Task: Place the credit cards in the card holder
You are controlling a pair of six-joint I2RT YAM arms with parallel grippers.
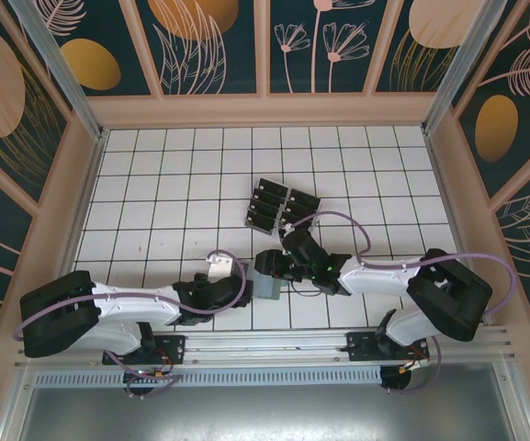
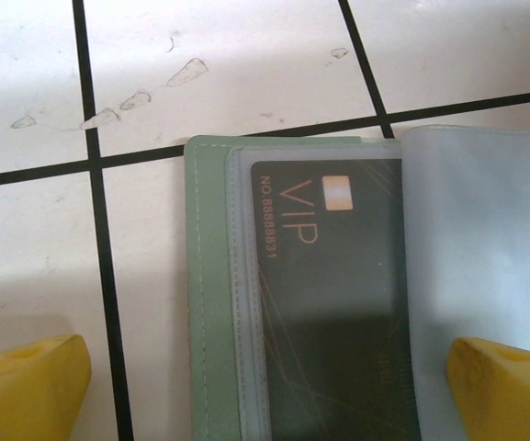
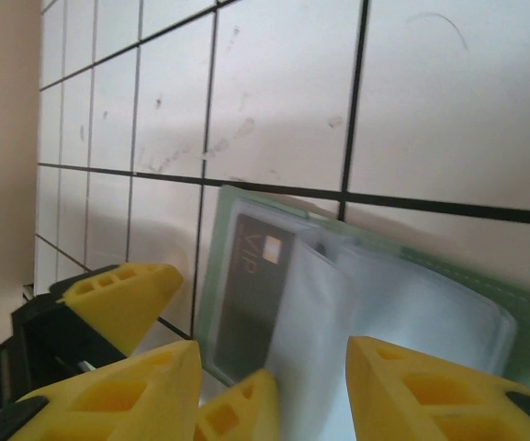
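Note:
The sage-green card holder (image 1: 266,286) lies open on the tiles near the front, between the two grippers. A black credit card (image 2: 338,294) marked VIP sits in a clear sleeve on its left side, next to a loose clear sleeve (image 2: 485,230). My left gripper (image 2: 265,390) is open wide. One finger (image 2: 26,390) rests over bare tile and the other (image 2: 508,390) over the clear sleeve. My right gripper (image 3: 274,395) hangs low over the holder (image 3: 219,239), jaws apart, with a raised clear sleeve (image 3: 338,312) between them. More black credit cards (image 1: 269,204) lie mid-table.
The spare cards sit in two rows in a rack (image 1: 287,211) just beyond the right gripper (image 1: 272,265). Dark teal floral walls (image 1: 265,110) with beige frames enclose the white tiled floor. The left gripper (image 1: 232,287) sits close beside the right one. Open tiles stretch to the left and far right.

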